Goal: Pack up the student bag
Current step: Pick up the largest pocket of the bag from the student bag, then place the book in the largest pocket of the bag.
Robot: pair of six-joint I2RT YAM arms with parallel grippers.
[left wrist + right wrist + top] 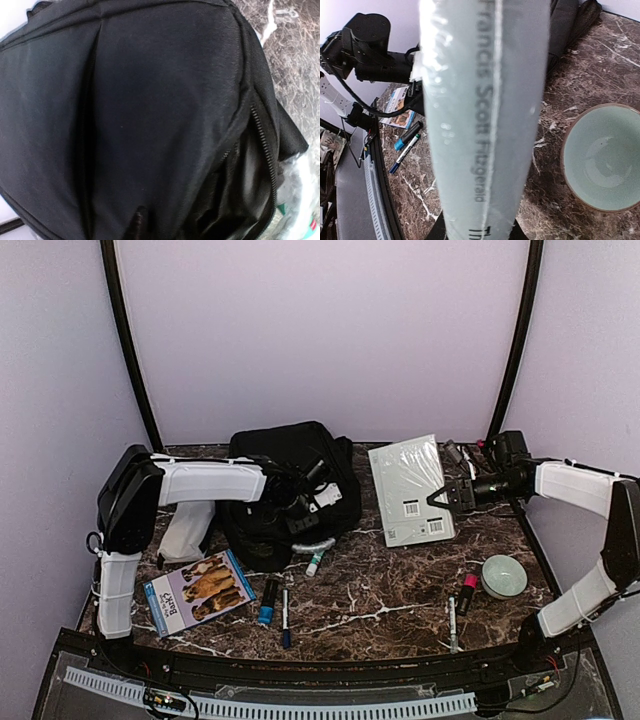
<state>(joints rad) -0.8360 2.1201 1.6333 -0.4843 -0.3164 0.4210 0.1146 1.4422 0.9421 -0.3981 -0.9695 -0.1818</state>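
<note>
While my right end effector (437,497) pinches the book (408,485) edgewise, my left end effector (305,502) meets the bag (290,455), rear-centre on the table (380,590); its grip I cannot tell. Edge-held, the book may twist loose.

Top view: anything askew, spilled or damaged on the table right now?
Nothing spilled or damaged. The shrink-wrapped Fitzgerald book tilts off the table, but only because the right gripper clamps its edge. One small oddity: a white-and-green glue stick lies slanted against the near edge of the student bag.
</note>
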